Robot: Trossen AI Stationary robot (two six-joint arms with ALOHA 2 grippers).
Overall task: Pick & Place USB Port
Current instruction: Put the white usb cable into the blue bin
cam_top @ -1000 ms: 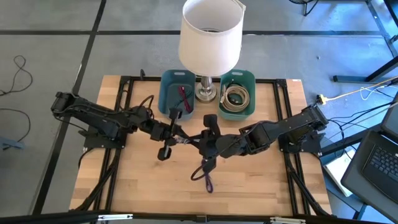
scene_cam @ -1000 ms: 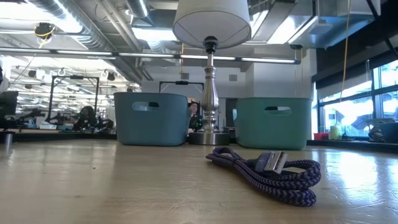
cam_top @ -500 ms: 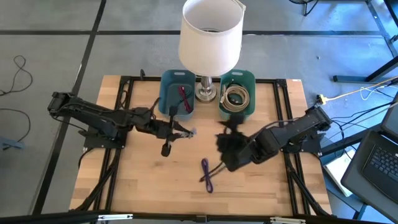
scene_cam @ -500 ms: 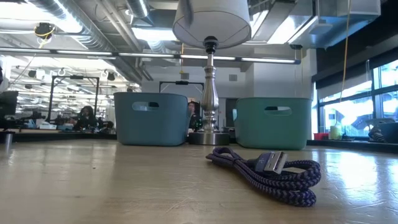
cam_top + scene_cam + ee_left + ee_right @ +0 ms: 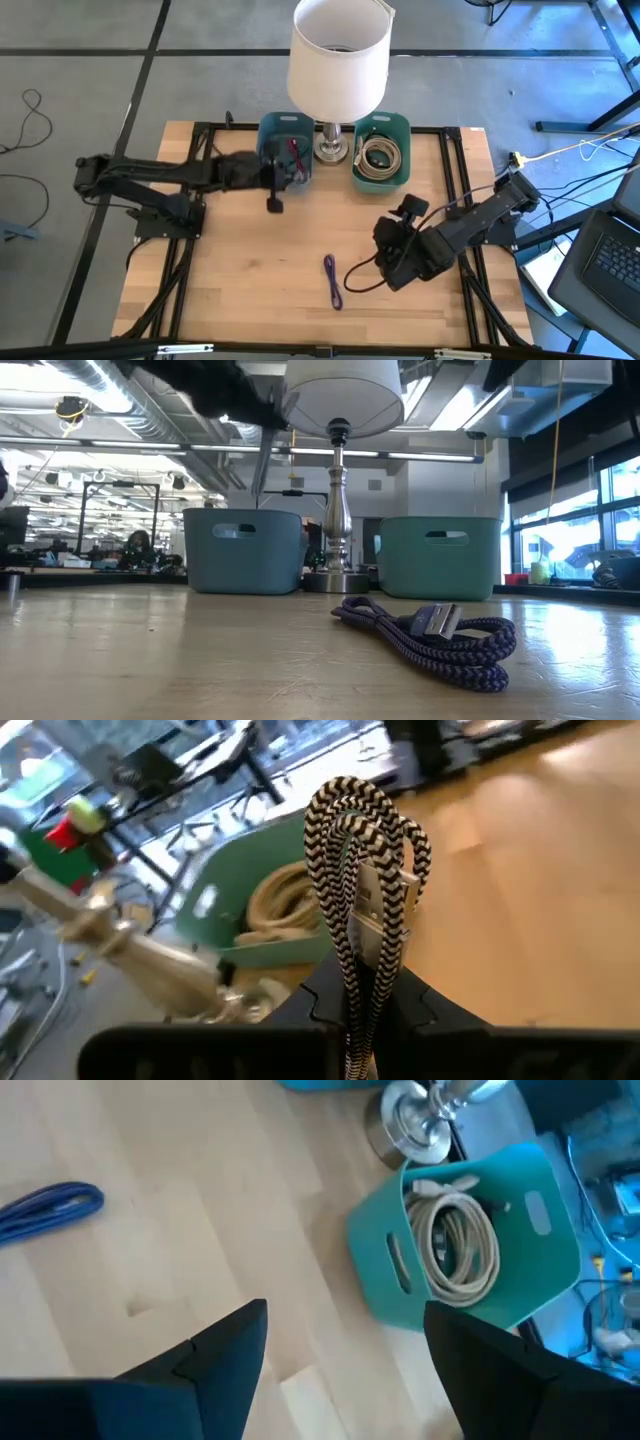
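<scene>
Black-and-white braided USB cable (image 5: 362,880), folded, silver plug showing, pinched in left gripper (image 5: 368,982); right gripper (image 5: 340,1342) spread, empty. No legible writing.

Two dark jointed arms; flat matte-black angular jaws.

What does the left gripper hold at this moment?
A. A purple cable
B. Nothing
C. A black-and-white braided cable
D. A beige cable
C: in the left wrist view the left gripper is shut on a folded black-and-white braided cable, while the purple cable lies on the table and the beige cable lies in the green bin.
</scene>
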